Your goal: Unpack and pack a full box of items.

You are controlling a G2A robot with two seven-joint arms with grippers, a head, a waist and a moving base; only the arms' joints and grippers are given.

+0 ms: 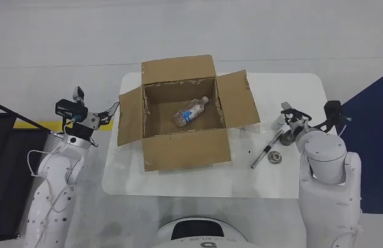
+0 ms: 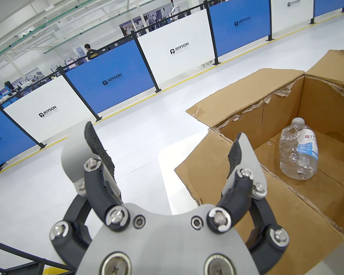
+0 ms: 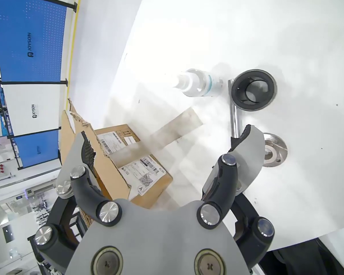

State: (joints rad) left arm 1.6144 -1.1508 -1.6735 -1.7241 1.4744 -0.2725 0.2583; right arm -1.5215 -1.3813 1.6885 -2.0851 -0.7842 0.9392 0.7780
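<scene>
An open cardboard box (image 1: 185, 149) stands on the white table (image 1: 197, 183) with all flaps folded out. Inside it lies a crumpled clear plastic bottle (image 1: 191, 112) (image 2: 298, 150). My left gripper (image 2: 164, 135) (image 1: 110, 113) is open and holds nothing, hovering off the table's left edge beside the box's left flap (image 2: 232, 170). My right gripper (image 3: 166, 134) (image 1: 289, 115) is open and holds nothing above the table's right side. Below it lie a small spray bottle (image 3: 196, 82), a black ring (image 3: 253, 90), a metal rod (image 3: 235, 118) (image 1: 264, 154) and a metal flange (image 3: 275, 150) (image 1: 275, 157).
The box's right flap (image 3: 117, 155) with shipping labels lies between the box and the loose parts. Bare tabletop runs along the front edge and the back right corner. Blue and white fence panels (image 2: 103, 78) stand far off across the floor.
</scene>
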